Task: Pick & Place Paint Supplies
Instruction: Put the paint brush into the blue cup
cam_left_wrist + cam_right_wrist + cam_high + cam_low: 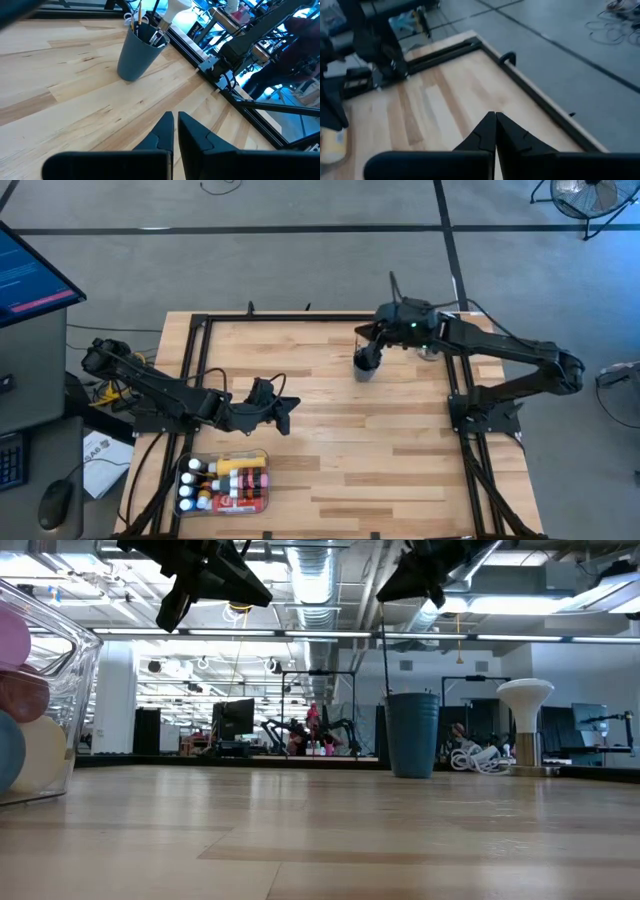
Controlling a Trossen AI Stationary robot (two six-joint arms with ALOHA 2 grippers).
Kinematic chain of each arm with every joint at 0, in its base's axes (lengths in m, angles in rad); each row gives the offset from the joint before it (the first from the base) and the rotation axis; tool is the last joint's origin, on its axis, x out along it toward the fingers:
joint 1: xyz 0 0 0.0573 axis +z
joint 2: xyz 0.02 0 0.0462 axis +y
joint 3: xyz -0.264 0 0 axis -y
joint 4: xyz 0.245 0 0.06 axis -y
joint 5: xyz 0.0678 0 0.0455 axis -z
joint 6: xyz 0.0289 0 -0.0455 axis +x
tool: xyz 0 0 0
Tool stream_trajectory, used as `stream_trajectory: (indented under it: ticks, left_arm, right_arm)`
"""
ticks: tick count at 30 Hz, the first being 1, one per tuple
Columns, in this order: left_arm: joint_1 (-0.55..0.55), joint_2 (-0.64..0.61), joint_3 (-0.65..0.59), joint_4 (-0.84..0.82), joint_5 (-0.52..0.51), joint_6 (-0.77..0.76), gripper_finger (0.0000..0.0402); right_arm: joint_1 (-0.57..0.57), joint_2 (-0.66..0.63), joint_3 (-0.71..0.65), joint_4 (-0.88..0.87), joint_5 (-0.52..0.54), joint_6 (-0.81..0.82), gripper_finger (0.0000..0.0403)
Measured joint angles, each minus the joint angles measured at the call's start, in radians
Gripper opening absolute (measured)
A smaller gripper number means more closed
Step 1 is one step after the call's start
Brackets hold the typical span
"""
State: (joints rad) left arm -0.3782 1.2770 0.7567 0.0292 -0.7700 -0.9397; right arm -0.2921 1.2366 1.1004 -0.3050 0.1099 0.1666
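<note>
The brushes (150, 22) stand upright in the grey cup (367, 366); the paint tubes and bottles (225, 478) lie packed in the clear tray (262, 498), well apart from the cup. The brushes are likely light, thin and stiff: grip mid-handle. The small bottles look rigid, smooth and prone to slipping: grip across the body. The right gripper (372, 340) hovers just above the cup, jaws closed on a brush. The left gripper (288, 413) sits between cup and tray, jaws closed, empty.
</note>
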Motion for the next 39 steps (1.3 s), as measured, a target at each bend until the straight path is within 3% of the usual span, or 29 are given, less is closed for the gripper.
stream_trajectory:
  ticks: [9,24,39]
  left_arm:
    - [0.0,0.0,0.0,-0.004,0.0,0.0,0.0]
    - [0.0,0.0,0.0,-0.003,0.0,0.0,0.0]
    - [0.0,0.0,0.0,-0.003,0.044,-0.007,0.0]
  right_arm:
    - [-0.019,-0.061,0.0,-0.008,0.017,0.003,0.0]
    - [-0.009,-0.037,-0.057,-0.056,0.058,0.025,0.0]
    - [0.044,-0.04,-0.2,0.127,0.162,0.045,0.0]
